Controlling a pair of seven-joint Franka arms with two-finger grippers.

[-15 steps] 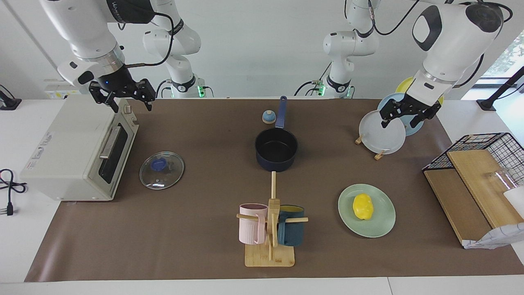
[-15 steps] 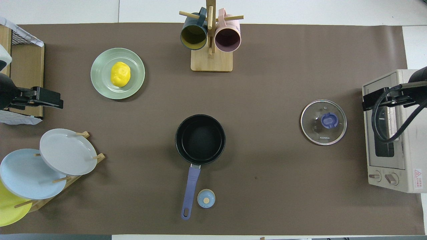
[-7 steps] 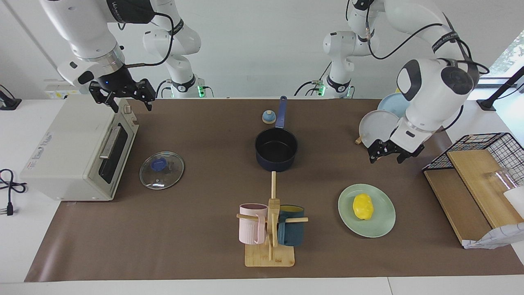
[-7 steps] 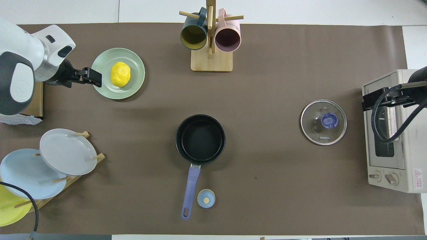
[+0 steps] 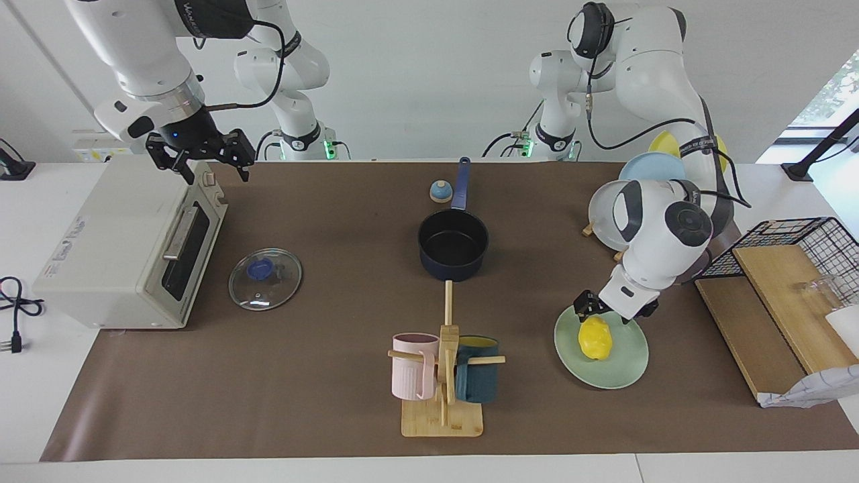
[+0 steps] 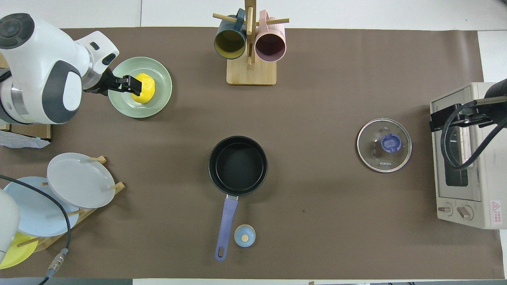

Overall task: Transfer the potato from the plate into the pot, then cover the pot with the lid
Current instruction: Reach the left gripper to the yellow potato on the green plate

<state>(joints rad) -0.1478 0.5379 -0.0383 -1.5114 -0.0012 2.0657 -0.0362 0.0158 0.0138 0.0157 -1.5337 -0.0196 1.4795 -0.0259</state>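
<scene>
A white-walled room frames a table (image 5: 268,402) covered in brown paper, and the one thing that has changed on it over the last second is the left arm: its end effector (image 5: 607,314), which hung over the rack of white, light-blue and yellow plates (image 5: 621,215), has swung out and come down to the round pale mint-green plate (image 5: 624,365) toward the left arm's end of the table, and now sits low over the small glossy bright yellow lumpy potato (image 5: 595,338) that lies in the plate's middle. Its jaws stand open, one finger showing at each side of the potato's upper end, and nothing is gripped yet; whether a finger already touches the potato cannot be told. The right end effector (image 5: 201,159) waits open over the cream toaster oven (image 5: 121,248), unmoved. The small dark navy-blue saucepan with the long blue handle (image 5: 453,245) sits empty at mid-table, and the round clear glass lid with the blue knob (image 5: 265,278) lies flat just in front of the oven, both as they were. By my reading the reach is all but finished and the grasp is next; the transfer and the covering both remain to be done
</scene>
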